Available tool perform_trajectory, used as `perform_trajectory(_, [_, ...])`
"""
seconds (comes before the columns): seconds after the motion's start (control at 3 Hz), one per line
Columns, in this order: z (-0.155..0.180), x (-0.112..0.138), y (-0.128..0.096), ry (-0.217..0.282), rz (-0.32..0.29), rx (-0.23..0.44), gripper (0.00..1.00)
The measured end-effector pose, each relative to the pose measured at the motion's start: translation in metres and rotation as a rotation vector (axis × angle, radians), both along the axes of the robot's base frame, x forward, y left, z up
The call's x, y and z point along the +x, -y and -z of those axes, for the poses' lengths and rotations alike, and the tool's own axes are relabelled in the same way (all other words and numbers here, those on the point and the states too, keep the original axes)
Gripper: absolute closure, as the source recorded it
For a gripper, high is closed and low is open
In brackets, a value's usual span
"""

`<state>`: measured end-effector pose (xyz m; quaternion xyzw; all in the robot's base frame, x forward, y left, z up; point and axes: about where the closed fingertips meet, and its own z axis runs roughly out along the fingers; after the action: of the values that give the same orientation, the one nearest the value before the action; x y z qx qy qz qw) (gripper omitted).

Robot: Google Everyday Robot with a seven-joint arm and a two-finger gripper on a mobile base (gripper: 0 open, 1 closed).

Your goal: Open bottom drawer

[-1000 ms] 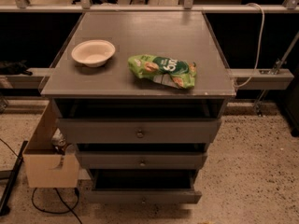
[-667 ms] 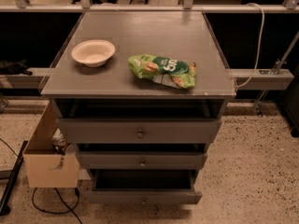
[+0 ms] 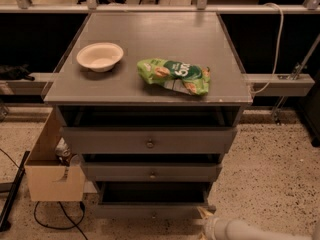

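Bowl (image 3: 100, 57) left, chip bag (image 3: 174, 76) right on cabinet top (image 3: 165, 34); bottom drawer (image 3: 145, 211) lowest of 3; tool (image 3: 205, 219) beside its right end.

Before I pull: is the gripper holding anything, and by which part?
Nothing visible. The gripper sits at the picture's bottom edge beside the right corner of the narrow dark grey bottom drawer; its small round knob is untouched.

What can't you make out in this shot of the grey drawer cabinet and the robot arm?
Camera view:
1. Gripper, bottom right beside the thin dark grey bottom drawer: partly cut off by the frame edge; whether it touches the drawer is unclear.
2. That drawer's interior: lost in shadow.
3. Brown cardboard box contents: mostly hidden by its walls.
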<state>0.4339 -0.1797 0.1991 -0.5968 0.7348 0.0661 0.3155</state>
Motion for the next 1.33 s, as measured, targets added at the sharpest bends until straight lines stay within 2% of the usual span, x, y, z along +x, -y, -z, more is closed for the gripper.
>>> perform_trajectory(0.33, [0.003, 0.027, -0.044, -0.01, -0.077, -0.001, 0.0])
perform_trajectory(0.67, [0.014, 0.046, -0.081, 0.0, -0.148, -0.002, 0.0])
perform_trajectory(1.0, [0.036, 0.061, -0.087, 0.004, -0.161, 0.016, 0.0])
perform_trajectory(1.33, [0.062, 0.08, -0.082, 0.009, -0.142, 0.039, 0.0])
